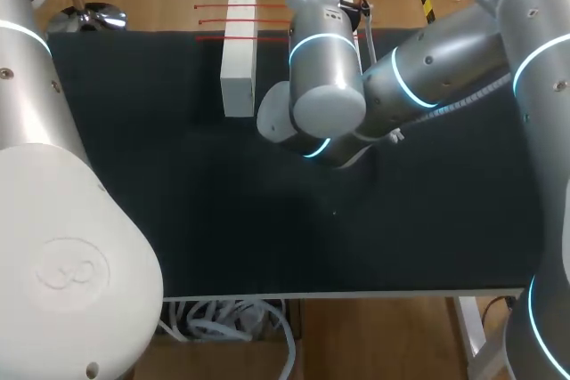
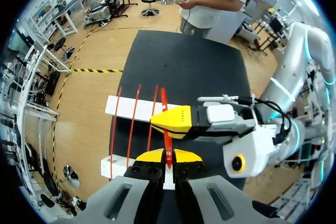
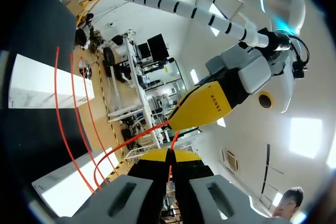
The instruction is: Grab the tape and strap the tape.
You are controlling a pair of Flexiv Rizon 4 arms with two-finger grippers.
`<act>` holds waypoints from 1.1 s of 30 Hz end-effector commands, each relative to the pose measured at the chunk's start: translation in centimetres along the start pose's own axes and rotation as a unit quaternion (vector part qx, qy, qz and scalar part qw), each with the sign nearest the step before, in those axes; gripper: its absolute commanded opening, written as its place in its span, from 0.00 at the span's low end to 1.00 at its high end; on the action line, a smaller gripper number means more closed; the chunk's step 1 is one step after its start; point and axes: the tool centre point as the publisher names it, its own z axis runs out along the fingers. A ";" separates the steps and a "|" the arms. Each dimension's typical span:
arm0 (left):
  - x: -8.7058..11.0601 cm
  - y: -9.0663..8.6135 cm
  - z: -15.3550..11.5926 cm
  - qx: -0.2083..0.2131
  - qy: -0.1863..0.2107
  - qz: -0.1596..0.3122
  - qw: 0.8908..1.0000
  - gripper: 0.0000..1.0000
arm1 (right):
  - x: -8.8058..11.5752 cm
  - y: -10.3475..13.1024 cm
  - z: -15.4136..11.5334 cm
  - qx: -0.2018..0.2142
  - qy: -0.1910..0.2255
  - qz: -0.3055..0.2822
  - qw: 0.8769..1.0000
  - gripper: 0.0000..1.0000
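Your left pincer (image 2: 168, 157) is clenched on a thin red tape strip (image 2: 164, 103), held up over the black table (image 2: 184, 61); your right pincer (image 3: 169, 156) is clamped on that same strip just beside it, the two pairs of yellow tips close together. Three more red strips (image 2: 134, 124) lie side by side, stretched across two long white rectangular blocks (image 2: 126, 108); in the head view they sit at the table's far edge.

Tape (image 2: 167, 129): thin red strips. Blocks (image 2: 131, 109): plain white. Table (image 1: 178, 211): uniform matte black. Left arm (image 1: 53, 220) and right arm (image 1: 427, 73): silver-grey shells (each with cyan light rings). Left gripper (image 2: 169, 157) and right gripper (image 3: 169, 156): bright yellow tips on dark grey fingers.
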 end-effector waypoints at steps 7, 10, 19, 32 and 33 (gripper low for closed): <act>0.0 -0.2 -0.1 -0.003 0.001 -0.001 1.000 0.00 | -0.4 0.4 -0.5 -0.006 0.010 0.005 1.000 0.00; 0.0 -0.2 -0.1 -0.003 0.001 -0.001 1.000 0.00 | -0.4 0.4 -0.5 -0.007 0.009 0.006 1.000 0.00; 0.0 -0.2 -0.1 -0.003 0.001 -0.001 1.000 0.00 | -0.6 0.8 -0.5 -0.010 0.008 0.013 1.000 0.00; 0.0 -0.2 -0.1 -0.003 0.001 -0.001 1.000 0.00 | -0.8 1.5 -0.6 -0.017 0.007 0.024 1.000 0.00; 0.0 -0.2 -0.1 -0.003 0.001 -0.001 1.000 0.00 | -0.8 1.5 -0.6 -0.017 0.007 0.024 1.000 0.00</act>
